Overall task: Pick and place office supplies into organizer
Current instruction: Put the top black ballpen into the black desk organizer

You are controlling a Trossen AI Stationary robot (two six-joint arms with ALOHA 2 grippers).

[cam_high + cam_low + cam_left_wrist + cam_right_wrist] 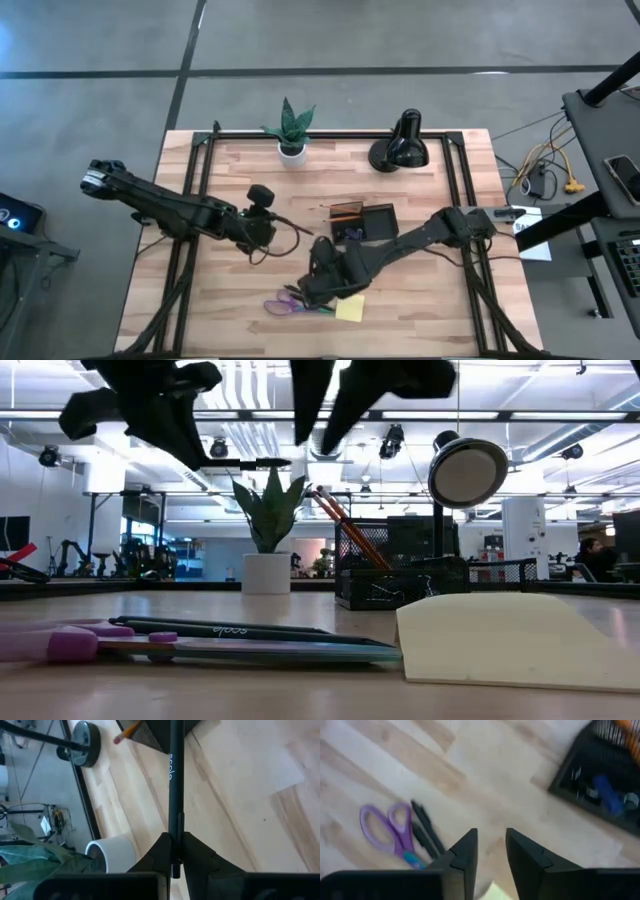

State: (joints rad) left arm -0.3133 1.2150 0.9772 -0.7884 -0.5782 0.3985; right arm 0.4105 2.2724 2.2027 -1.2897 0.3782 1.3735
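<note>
My left gripper [173, 854] hangs over the table's left middle [266, 226], shut on a black pen [174, 780] whose free end points toward the organizer [364, 222]. The dark organizer holds orange pencils [340, 522] that lean against its wall. My right gripper [491, 851] hovers open above the near middle [320, 272], nothing between its fingers. Below it lie purple-handled scissors [389, 829], black pens [424, 830] and the yellow sticky pad [350, 309], all flat on the wood. My left gripper pinches the black pen near its rear end [173, 842] between its two fingers; a short stub sticks out behind them. The fingers slant down from the table's left. The pen is lifted clear of the table and reaches out about level [245, 462] beyond the fingertips.
A potted plant [291, 131] and a black desk lamp [403, 146] stand along the far edge. Bare wood lies between the two grippers and at the near left of the table [200, 300]. Black frame bars [190, 170] run down both sides.
</note>
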